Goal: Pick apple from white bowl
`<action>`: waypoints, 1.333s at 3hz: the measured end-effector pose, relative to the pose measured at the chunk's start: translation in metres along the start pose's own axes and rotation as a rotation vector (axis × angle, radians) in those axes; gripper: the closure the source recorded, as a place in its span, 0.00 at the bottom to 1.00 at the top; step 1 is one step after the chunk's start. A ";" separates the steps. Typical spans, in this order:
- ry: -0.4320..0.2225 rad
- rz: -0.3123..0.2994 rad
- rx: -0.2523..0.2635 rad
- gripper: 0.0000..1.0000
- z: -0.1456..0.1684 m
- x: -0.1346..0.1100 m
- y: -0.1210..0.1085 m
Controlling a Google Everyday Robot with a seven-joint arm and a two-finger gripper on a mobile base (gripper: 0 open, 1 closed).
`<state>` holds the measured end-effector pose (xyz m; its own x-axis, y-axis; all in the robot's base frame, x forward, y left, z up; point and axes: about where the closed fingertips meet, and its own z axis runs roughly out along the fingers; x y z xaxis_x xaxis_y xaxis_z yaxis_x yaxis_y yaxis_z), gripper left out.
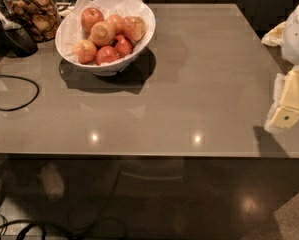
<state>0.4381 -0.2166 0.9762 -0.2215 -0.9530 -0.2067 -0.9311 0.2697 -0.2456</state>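
The white bowl (71,31) stands at the back left of the grey table, lined with crinkled white paper and holding several apples. The apple (134,28), large and yellow-tan with an orange-red blush, lies at the bowl's right side. A pale apple with its stem dimple showing (103,32) lies in the middle, and smaller deep-red apples (123,46) lie in front of it. My gripper (289,101), cream-yellow under a white arm part, hangs at the right edge of the view over the table's right side, far from the bowl.
A glass jar of brown snacks (34,11) stands left of the bowl, with a dark object (18,40) beside it. A black cable (20,93) loops on the table's left side. The table's front edge (139,155) runs across the view, with floor below.
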 end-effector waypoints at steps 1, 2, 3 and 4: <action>0.000 0.000 0.000 0.00 0.000 0.000 0.000; -0.018 0.013 -0.004 0.00 -0.004 -0.009 -0.020; -0.003 0.029 -0.016 0.00 -0.005 -0.024 -0.061; -0.028 0.016 0.036 0.00 -0.017 -0.060 -0.109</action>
<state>0.5474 -0.1913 1.0315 -0.2276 -0.9444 -0.2371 -0.9165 0.2901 -0.2755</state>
